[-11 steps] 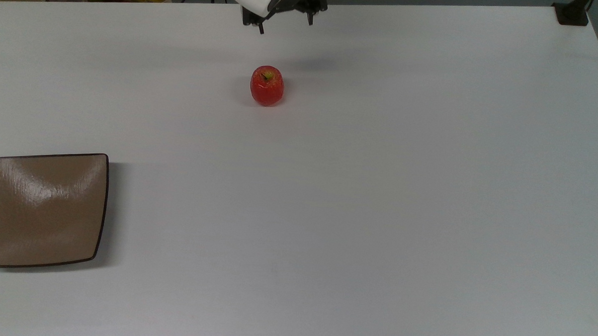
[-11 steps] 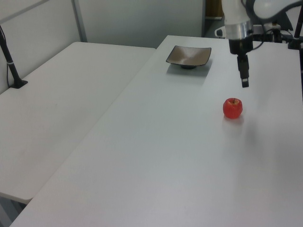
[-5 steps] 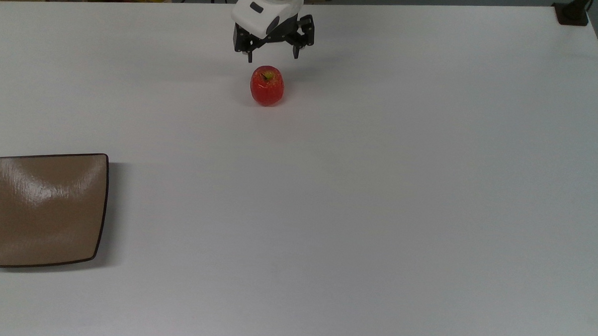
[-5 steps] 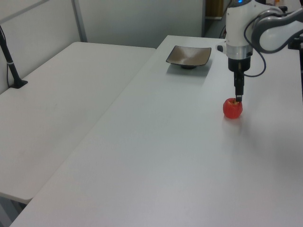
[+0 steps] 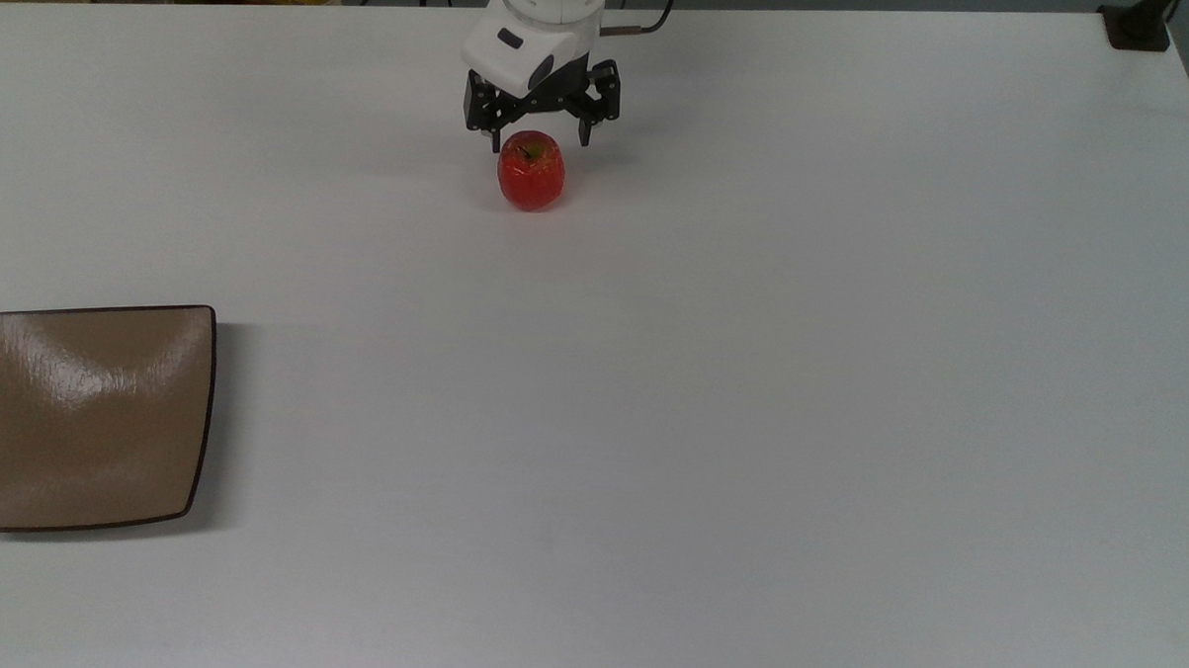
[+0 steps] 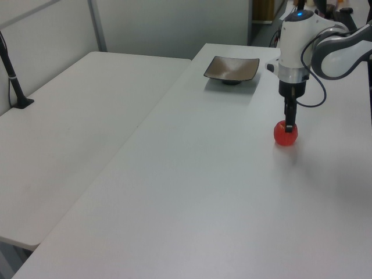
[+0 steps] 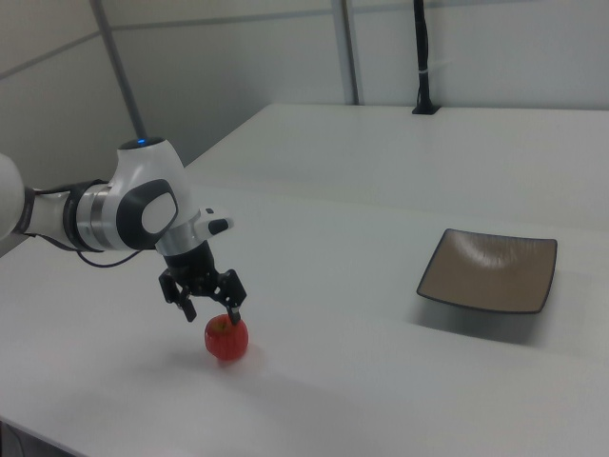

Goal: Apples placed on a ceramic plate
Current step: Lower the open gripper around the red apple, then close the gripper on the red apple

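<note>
A white table (image 5: 749, 428) lies bare and broad. In the top view's near left sits the ceramic plate (image 5: 87, 415), well apart from the apple (image 5: 531, 171) farther back. The gripper (image 5: 541, 142) straddles it, jaws spread; an off-centre squeeze could roll the glossy fruit away

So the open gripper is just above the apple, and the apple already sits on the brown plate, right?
Not quite. The apple sits on the white table, far from the empty plate, as the top view shows. The open gripper is indeed just above it.
</note>
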`<state>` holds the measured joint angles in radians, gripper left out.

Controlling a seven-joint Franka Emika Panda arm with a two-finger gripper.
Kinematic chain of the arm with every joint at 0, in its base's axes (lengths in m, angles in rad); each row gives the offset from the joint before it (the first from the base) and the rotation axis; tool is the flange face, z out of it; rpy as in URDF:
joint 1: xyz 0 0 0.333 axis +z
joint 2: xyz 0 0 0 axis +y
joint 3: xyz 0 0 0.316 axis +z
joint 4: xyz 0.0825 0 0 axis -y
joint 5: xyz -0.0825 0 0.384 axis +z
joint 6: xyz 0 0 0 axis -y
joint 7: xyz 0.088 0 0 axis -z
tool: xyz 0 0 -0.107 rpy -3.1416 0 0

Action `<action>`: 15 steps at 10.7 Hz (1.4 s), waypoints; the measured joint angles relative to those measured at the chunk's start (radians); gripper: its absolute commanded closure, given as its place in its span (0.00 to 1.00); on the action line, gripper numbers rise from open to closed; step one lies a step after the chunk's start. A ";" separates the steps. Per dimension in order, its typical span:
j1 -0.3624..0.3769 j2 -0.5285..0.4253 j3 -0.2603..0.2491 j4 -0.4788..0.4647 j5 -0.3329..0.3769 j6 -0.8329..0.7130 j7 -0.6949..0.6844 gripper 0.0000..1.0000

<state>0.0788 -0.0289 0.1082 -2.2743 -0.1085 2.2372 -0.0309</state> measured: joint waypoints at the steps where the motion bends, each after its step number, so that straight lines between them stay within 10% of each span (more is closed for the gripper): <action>1: 0.000 0.012 0.000 -0.006 0.000 0.014 0.000 0.00; 8: -0.014 0.075 0.000 -0.009 -0.063 0.035 0.003 0.00; 12: -0.014 0.093 0.000 -0.009 -0.064 0.036 0.003 0.58; 15: -0.014 0.093 0.000 -0.007 -0.064 0.036 0.003 0.69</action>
<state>0.0647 0.0642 0.1080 -2.2812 -0.1724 2.2732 -0.0281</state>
